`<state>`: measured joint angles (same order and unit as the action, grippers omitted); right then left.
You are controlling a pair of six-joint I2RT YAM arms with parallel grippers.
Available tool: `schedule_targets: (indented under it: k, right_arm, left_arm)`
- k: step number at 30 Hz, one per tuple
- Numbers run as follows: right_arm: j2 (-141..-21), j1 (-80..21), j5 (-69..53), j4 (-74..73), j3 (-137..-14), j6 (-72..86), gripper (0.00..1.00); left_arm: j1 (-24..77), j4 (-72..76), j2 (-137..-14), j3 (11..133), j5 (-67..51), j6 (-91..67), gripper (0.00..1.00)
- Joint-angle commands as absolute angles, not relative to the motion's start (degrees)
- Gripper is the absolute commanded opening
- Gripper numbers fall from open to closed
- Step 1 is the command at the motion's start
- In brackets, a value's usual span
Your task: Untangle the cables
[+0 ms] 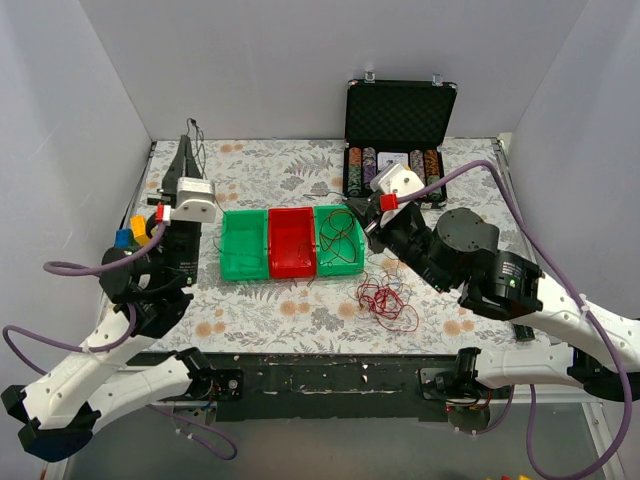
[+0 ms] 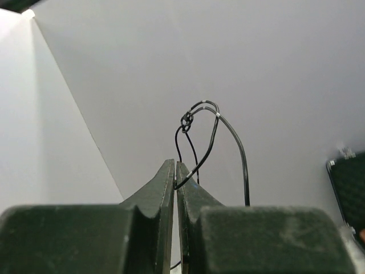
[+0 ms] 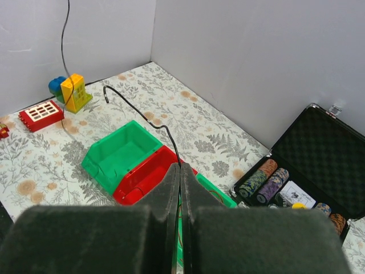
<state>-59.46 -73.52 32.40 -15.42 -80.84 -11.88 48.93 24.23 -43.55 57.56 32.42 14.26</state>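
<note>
We log left fingers (image 2: 170,174) upturned, clamped on a black loop (image 2: 186,120); right fingers (image 3: 174,171) about level, pinching a half-hidden black strand (image 3: 155,124).

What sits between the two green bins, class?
A red bin, flanked by the left green bin and the right green bin; the top external view shows it.

Left claw (image 2: 175,169) closed tight, tips upward; right claw (image 3: 180,170) closed tight, about level
</note>
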Motion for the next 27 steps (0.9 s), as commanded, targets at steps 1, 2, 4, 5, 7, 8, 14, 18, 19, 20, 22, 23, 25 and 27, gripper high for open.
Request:
schedule_targets:
  k: [1, 2, 4, 5, 7, 8, 14, 18, 19, 20, 22, 23, 25, 27]
  right_arm:
    - [-59.2, -73.5, 31.8, -10.9, -79.5, -10.2, 0.01]
    - [-59.3, -73.5, 31.6, -10.9, -79.3, -9.8, 0.01]
    - [-59.4, -73.5, 31.1, -10.9, -79.0, -9.1, 0.01]
    - [-59.5, -73.5, 31.0, -10.9, -78.8, -8.8, 0.01]
    - [-59.6, -73.6, 30.0, -11.0, -78.6, -8.1, 0.01]
    - [-59.5, -73.5, 29.4, -10.9, -78.5, -7.7, 0.01]
    - [-58.8, -73.6, 27.5, -11.3, -78.2, -5.4, 0.01]
    - [-57.8, -73.6, 27.7, -12.0, -78.5, -4.9, 0.01]
    - [-57.7, -73.6, 27.9, -12.3, -78.4, -4.8, 0.01]
    - [-57.4, -73.6, 28.1, -12.4, -78.5, -4.7, 0.01]
    - [-57.2, -73.6, 28.2, -12.7, -78.4, -4.7, 0.01]
    - [-57.1, -73.6, 28.2, -12.7, -78.2, -4.6, 0.01]
    - [-57.1, -73.6, 28.4, -12.7, -78.1, -4.4, 0.01]
    - [-57.0, -73.6, 28.4, -12.6, -78.1, -4.3, 0.01]
  left_arm:
    - [48.9, 36.7, -46.4, 64.4, 28.5, 20.6, 0.00]
    - [48.9, 38.9, -47.7, 65.1, 28.1, 21.6, 0.00]
    - [48.8, 41.4, -49.6, 66.4, 27.4, 22.5, 0.00]
    - [48.8, 41.7, -50.2, 66.4, 27.2, 22.3, 0.00]
    - [48.7, 41.4, -50.8, 65.8, 26.2, 21.6, 0.00]
    - [48.6, 42.0, -51.1, 65.1, 26.1, 21.5, 0.00]
    - [41.0, 38.7, -51.9, 60.2, 24.5, 13.3, 0.00]
    - [30.6, 33.6, -52.2, 58.1, 21.5, 4.8, 0.00]
    - [28.4, 32.9, -52.3, 57.7, 20.8, 3.9, 0.00]
    - [27.1, 32.6, -52.3, 57.0, 20.1, 3.3, 0.00]
    - [25.6, 32.5, -52.0, 55.8, 18.9, 2.4, 0.00]
    - [25.1, 31.9, -52.1, 55.2, 18.5, 1.9, 0.00]
    - [24.3, 30.0, -52.0, 54.6, 18.2, 0.8, 0.00]
    - [23.9, 28.0, -51.9, 53.4, 17.8, -1.3, 0.00]
